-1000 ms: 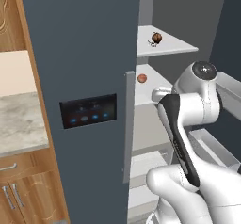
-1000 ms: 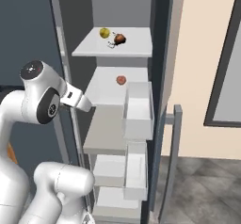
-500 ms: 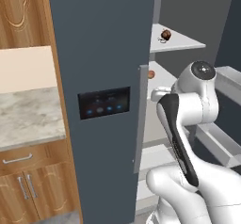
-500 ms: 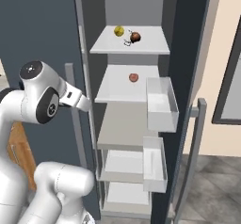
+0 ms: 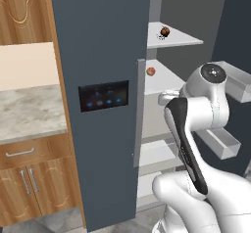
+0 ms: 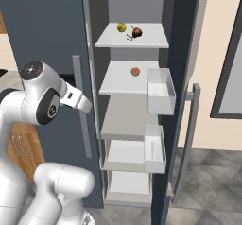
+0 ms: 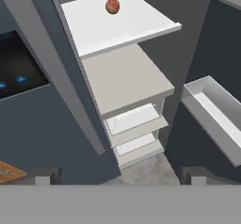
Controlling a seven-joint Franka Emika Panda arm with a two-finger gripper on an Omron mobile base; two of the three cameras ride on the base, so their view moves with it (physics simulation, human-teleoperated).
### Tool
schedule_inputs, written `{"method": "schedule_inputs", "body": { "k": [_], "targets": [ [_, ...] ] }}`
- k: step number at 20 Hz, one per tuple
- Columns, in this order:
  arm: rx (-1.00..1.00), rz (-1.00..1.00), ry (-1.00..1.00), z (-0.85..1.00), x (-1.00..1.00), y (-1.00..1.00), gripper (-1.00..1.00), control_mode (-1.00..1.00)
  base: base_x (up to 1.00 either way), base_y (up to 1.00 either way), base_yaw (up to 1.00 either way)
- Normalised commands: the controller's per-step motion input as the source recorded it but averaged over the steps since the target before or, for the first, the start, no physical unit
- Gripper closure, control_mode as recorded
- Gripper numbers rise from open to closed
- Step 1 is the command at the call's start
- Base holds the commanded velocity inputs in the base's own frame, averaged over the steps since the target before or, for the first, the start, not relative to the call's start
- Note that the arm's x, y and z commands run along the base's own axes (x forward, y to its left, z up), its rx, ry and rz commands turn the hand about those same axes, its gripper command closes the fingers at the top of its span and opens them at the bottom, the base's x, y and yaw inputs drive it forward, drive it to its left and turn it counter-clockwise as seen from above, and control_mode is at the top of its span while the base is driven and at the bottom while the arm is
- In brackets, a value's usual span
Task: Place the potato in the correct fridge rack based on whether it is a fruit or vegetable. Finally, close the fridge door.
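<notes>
While the potato (image 6: pixel 137 32) sits racked, the gripper (image 7: pixel 117 173) hangs spread (holding nothing).

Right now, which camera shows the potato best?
The right base view: the potato sits unobstructed on the top fridge rack, beside a yellow ball. The left base view shows it smaller and from the side, near the closed door's edge.

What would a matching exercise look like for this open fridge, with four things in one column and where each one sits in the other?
Things:
1. potato
2. yellow ball
3. orange-red ball
4. black display panel

Places:
A. second shelf, alone
B. closed door
C. top shelf, left item
D. top shelf, right item

Pairs: 1-D, 2-C, 3-A, 4-B
</notes>
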Motion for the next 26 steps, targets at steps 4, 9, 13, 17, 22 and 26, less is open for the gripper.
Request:
{"method": "schedule_inputs", "body": {
  "k": [4,9,13,17,22,26],
  "targets": [
    [0.0,0.0,0.0,0.0,0.0,0.0,-1.0,-1.0,0.0,0.0,0.0],
    [0.0,0.0,0.0,0.0,-0.18,-0.01,-1.0,-1.0,0.0,0.0,0.0],
    [0.0,-0.09,0.0,0.0,-0.96,-0.35,-1.0,-1.0,0.0,0.0,0.0],
    [0.01,-0.08,0.0,0.0,-1.0,-0.89,-1.0,-1.0,0.0,0.0,0.0],
    [0.05,-0.08,0.0,0.0,-0.94,-1.0,-1.0,-1.0,0.0,0.0,0.0],
    [0.06,-0.07,0.0,0.0,-1.0,-1.0,-1.0,-1.0,0.0,0.0,0.0]
  ]
}}
